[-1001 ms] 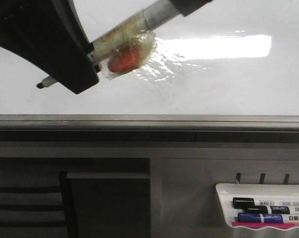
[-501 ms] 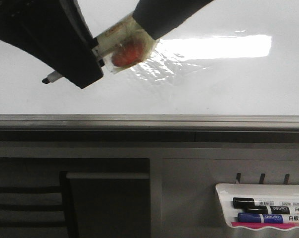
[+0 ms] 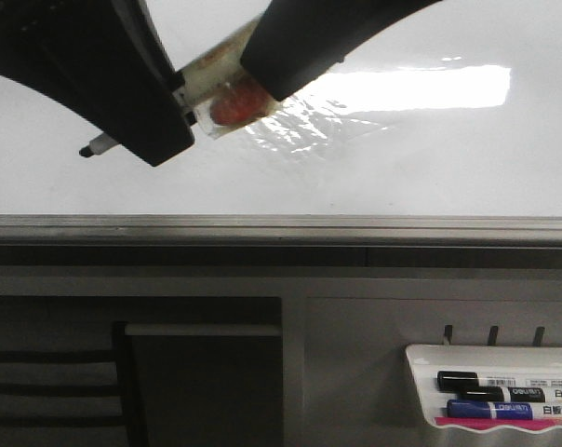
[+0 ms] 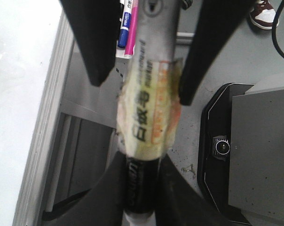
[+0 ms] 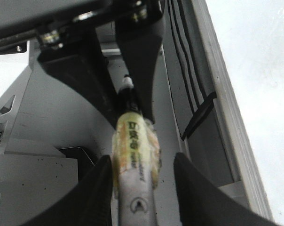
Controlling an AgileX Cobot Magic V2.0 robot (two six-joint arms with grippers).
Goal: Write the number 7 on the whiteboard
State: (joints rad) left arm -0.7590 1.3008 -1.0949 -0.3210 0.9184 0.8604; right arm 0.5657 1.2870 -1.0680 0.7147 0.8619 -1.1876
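The whiteboard (image 3: pixel 402 158) is glossy white with a bright glare; no number 7 shows on it. My left gripper (image 3: pixel 174 116) is shut on a marker (image 3: pixel 207 79) wrapped in yellowish tape with a red lump. Its black tip (image 3: pixel 86 151) points left, well clear of the board. In the left wrist view my left gripper (image 4: pixel 142 188) clamps the marker (image 4: pixel 146 113) at its dark section. My right gripper (image 3: pixel 262 79) is open, its fingers straddling the marker's rear end. In the right wrist view my right gripper (image 5: pixel 143 162) has a gap beside the marker (image 5: pixel 132 150).
A grey metal rail (image 3: pixel 281 228) runs under the board. A small white tray (image 3: pixel 421 358) at the lower right holds a black marker (image 3: pixel 490 381) and a blue marker (image 3: pixel 504 409). A black base unit (image 4: pixel 222 146) sits on the floor.
My right gripper has slid down along the marker toward the left gripper and now covers its rear barrel. The left gripper and marker tip shifted slightly right and up, then held.
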